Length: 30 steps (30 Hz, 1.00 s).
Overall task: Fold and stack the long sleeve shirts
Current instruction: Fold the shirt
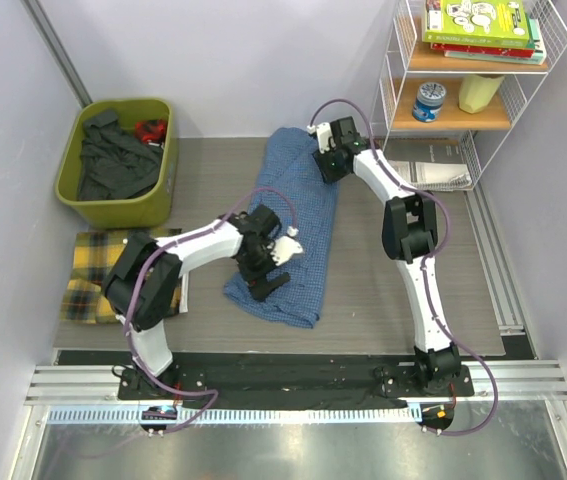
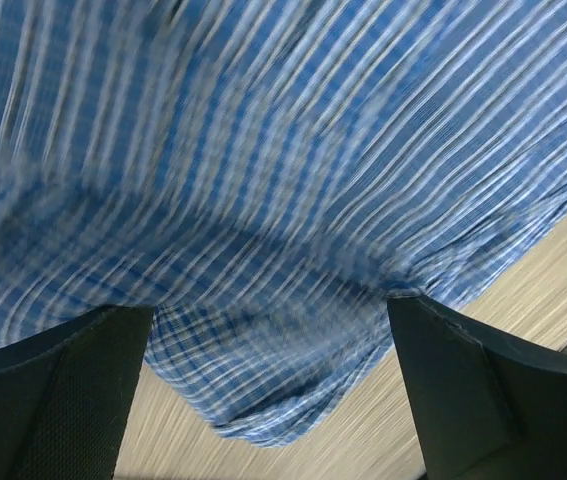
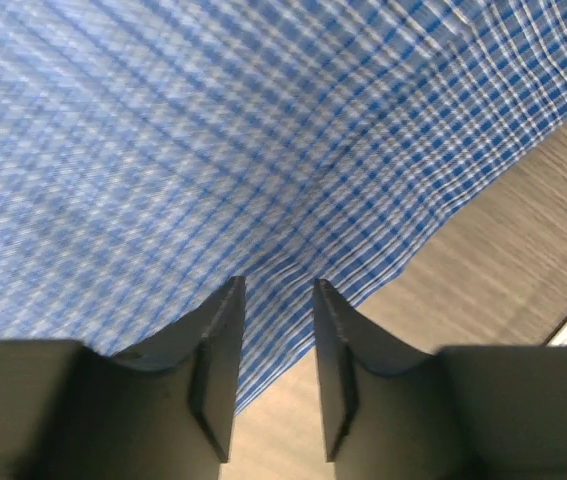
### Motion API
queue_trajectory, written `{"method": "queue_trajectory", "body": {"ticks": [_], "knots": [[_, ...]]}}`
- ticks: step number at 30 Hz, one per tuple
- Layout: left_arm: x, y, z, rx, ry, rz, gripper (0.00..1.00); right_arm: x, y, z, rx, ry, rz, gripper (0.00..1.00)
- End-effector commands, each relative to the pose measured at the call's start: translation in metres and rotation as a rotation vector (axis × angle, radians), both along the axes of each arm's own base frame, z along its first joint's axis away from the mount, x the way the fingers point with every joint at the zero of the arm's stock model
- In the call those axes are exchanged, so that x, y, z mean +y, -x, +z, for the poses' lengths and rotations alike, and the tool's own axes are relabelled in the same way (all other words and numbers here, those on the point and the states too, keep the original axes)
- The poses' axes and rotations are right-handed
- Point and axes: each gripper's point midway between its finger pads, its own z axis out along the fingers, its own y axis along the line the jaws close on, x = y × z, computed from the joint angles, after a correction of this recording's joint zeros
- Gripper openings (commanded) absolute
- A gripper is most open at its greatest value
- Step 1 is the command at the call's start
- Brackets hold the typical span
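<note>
Subject: blue fine-check cloth button-up shirt [image 1: 308, 215], lying on the grey table [image 1: 403, 280] at centre, not yet a compact fold. Its long axis runs from the far end, near the back wall, to the near end, canted slightly toward the left arm's side.

Left gripper [image 1: 271, 288]: over the near-left part of the shirt, just inside its left edge. The jaws are spread wide. In the wrist view rumpled blue cloth lies between the fingers [image 2: 53, 400]; a cloth edge and bare table lie just beyond them.

Right gripper [image 1: 325, 165]: at the far-right end of the shirt, over its edge. The jaws are narrow, with a clear gap, and no cloth is seen caught in it.

Judgement: each arm is nearer one end, so a fold along the long axis would bring the far end toward the near one.

Condition: cloth soft, creased, layered and rumpled at the near hem.

Yellow black-and-white plaid cloth shirt [image 1: 88, 285]: lies as a flat rectangle at the table's left, partly under the left arm.
</note>
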Motion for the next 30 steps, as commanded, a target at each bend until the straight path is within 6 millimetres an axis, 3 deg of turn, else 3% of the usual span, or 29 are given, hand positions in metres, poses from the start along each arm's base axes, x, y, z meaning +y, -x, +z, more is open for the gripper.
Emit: {"method": "queue_trajectory", "body": {"ticks": [1,4,6,7,10,11,12,13,14,15,16,17,18,20,21,23,24,26,27,28,30], "knots": [[-0.043,0.047,-0.023,0.122,0.025,-0.066,0.97,0.017,0.021,0.12,-0.145,-0.1,0.087,0.41],[-0.044,0.054,-0.019,0.141,0.022,-0.04,0.96,0.016,0.057,0.155,-0.121,-0.131,0.141,0.47],[-0.04,0.051,-0.005,0.129,0.052,-0.002,0.98,0.016,0.079,0.166,-0.089,-0.151,0.181,0.53],[-0.04,0.052,0.004,0.123,0.075,0.011,1.0,0.012,0.095,0.183,-0.085,-0.154,0.198,0.57],[-0.05,0.055,0.057,0.07,0.208,0.025,1.0,0.004,0.12,0.205,-0.067,-0.164,0.231,0.66],[-0.057,0.054,0.079,0.047,0.267,0.015,1.0,-0.002,0.13,0.227,-0.103,-0.177,0.242,0.67],[-0.058,0.056,0.116,-0.02,0.346,-0.001,1.0,-0.003,0.14,0.231,-0.095,-0.199,0.261,0.67],[-0.06,0.055,0.134,-0.06,0.389,-0.013,1.0,-0.005,0.146,0.241,-0.117,-0.219,0.273,0.68],[-0.058,0.053,0.155,-0.123,0.425,-0.026,1.0,-0.009,0.16,0.272,-0.186,-0.255,0.28,0.75],[-0.054,0.053,0.181,-0.219,0.48,-0.059,1.0,-0.013,0.167,0.261,-0.164,-0.27,0.272,0.83],[-0.05,0.05,0.192,-0.278,0.495,-0.061,1.0,-0.009,0.17,0.274,-0.224,-0.296,0.288,0.89],[-0.043,0.046,0.19,-0.325,0.476,-0.042,1.0,-0.008,0.176,0.276,-0.237,-0.317,0.287,0.96],[-0.04,0.041,0.199,-0.388,0.498,-0.041,1.0,-0.008,0.193,0.27,-0.23,-0.325,0.296,0.99],[-0.035,0.044,0.179,-0.397,0.472,-0.075,1.0,-0.002,0.213,0.264,-0.222,-0.356,0.381,1.0],[-0.035,0.044,0.174,-0.417,0.465,-0.131,1.0,0.001,0.238,0.241,-0.183,-0.316,0.48,1.0],[-0.023,0.062,0.154,-0.34,0.39,-0.263,1.0,0.008,0.265,0.211,-0.133,-0.263,0.572,1.0],[-0.02,0.068,0.146,-0.323,0.38,-0.326,1.0,0.003,0.289,0.178,-0.085,-0.208,0.64,1.0],[-0.012,0.063,0.125,-0.389,0.364,-0.392,1.0,0.008,0.319,0.145,-0.07,-0.159,0.728,1.0],[-0.008,0.063,0.118,-0.404,0.383,-0.44,1.0,0.003,0.336,0.105,-0.049,-0.113,0.79,1.0],[0.001,0.07,0.097,-0.43,0.366,-0.533,1.0,0.016,0.359,0.098,-0.084,-0.08,0.884,0.99],[-0.004,0.07,0.084,-0.478,0.394,-0.62,1.0,0.015,0.382,0.062,-0.078,0.015,0.995,0.97]]}}
